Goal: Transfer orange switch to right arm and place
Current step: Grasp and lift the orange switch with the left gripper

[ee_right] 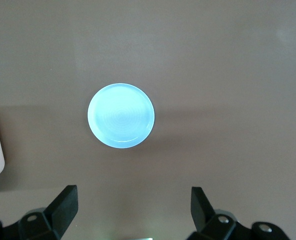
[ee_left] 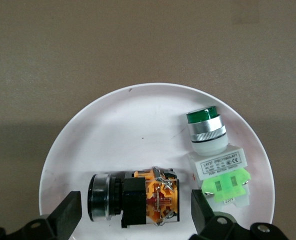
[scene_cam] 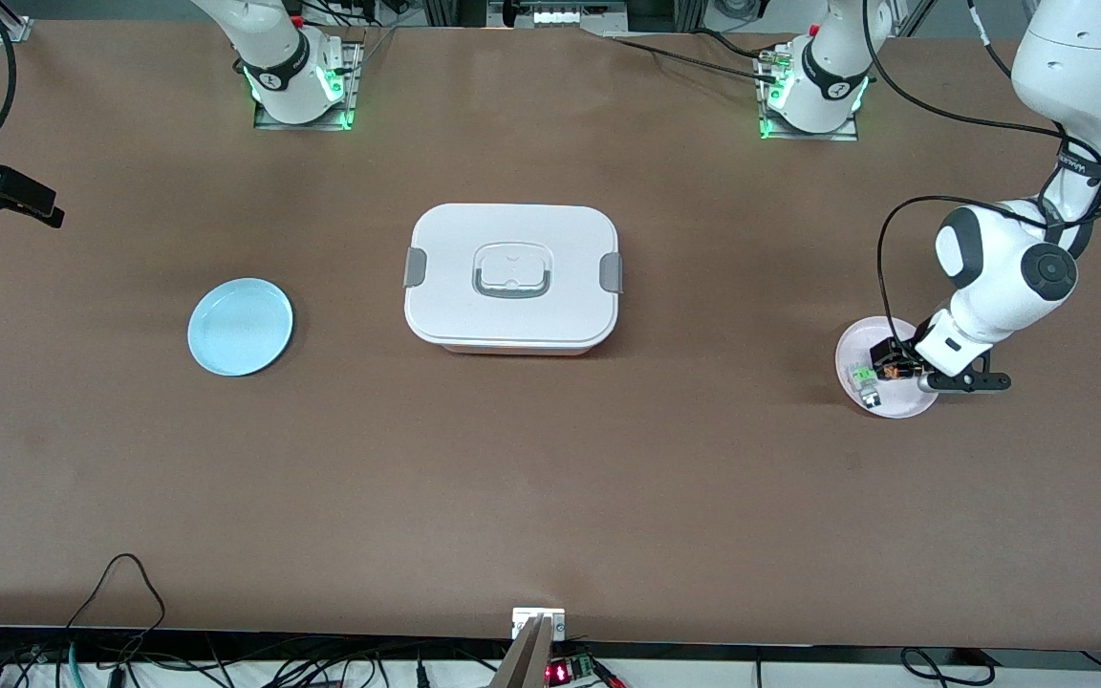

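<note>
**Closing on the orange switch at the pink plate**

My left hand (ee_left: pixel 135 210) is low over the pale pink plate (ee_left: pixel 112 130) at the left arm's end of the tabletop (scene_cam: pixel 550 478), its fingers spread apart with the orange switch (ee_left: pixel 132 197) lying on its side between them, not yet clamped. My right hand (ee_right: pixel 132 207) waits high above the blue plate (ee_right: pixel 121 115) toward the right arm's end, fingers also apart and holding nothing.

The switch rests on the plate, and just beside it is the grey-clear switch with the green top (ee_left: pixel 213 155). The two parts lie close, so I judge the main care here is to keep my finger on that side (ee_left: pixel 200 207) from nudging the green part as I close. I would centre on the black collar and orange block, where the body looks squarest, rather than on the rounded black cap, which may roll out of the pads.

The orange part is stubby: a glossy black round head, a black boxy middle and an orange end with small metal contacts. Its neighbour has a shiny metal ring, a cloudy plastic body and a bright green base. The plate is smooth and shallow with a low rim. A white lidded box (scene_cam: pixel 512 277) with grey latches sits mid-tabletop, between the two plates.
</note>
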Available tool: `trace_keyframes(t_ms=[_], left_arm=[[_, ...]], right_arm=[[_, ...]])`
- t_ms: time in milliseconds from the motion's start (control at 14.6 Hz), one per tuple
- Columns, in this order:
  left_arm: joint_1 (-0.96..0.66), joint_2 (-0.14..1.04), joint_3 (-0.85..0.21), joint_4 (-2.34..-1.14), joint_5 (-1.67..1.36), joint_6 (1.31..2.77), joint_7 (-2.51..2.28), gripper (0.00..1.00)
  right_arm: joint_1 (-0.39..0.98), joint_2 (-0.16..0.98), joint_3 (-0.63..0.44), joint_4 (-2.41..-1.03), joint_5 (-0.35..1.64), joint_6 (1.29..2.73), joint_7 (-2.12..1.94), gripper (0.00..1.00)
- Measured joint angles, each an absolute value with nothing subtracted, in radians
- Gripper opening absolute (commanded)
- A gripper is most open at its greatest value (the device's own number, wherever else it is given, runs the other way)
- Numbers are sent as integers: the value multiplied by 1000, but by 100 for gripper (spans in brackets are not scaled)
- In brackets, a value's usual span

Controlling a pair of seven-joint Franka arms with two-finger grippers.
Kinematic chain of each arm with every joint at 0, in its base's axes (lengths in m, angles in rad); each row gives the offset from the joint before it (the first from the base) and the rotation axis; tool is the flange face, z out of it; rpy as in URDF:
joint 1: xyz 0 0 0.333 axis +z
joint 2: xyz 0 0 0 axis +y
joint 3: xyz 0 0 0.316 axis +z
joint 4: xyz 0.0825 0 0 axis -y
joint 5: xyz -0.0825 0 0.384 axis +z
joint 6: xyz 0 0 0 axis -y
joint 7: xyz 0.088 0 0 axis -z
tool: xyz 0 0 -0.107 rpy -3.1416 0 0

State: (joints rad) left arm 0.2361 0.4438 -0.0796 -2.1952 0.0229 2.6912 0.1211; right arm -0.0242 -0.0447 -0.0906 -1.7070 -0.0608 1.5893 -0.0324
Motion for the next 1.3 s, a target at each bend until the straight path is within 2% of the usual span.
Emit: trace_keyframes(t_ms=[275,343,481,549,893,1030,1304], left_arm=[[236,458,-80,-2196,23,2709,121,45],[236,459,-80,-2196,23,2711,121,29],[236,459,-80,-2196,23,2711,121,6],[236,459,-80,-2196,23,2711,121,2],[236,442,-80,-2174,23,2675,121,4],[235,402,-82,-2106,23,2515,122,4],[231,336,-110,-1868,23,2094,191,8]], right_arm=[[-24,-44,-91,-1707,-61,1589,-32,100],[-24,-45,-91,-1707,-61,1589,-32,100],[-24,-44,-91,-1707,-61,1589,-32,100],[-24,-45,-91,-1707,-61,1589,-32,100],[-24,-35,-91,-1707,-61,1590,-32,100],[-24,-15,-91,-1707,-61,1591,-32,100],[-24,49,-89,-1707,-59,1614,-32,100]])
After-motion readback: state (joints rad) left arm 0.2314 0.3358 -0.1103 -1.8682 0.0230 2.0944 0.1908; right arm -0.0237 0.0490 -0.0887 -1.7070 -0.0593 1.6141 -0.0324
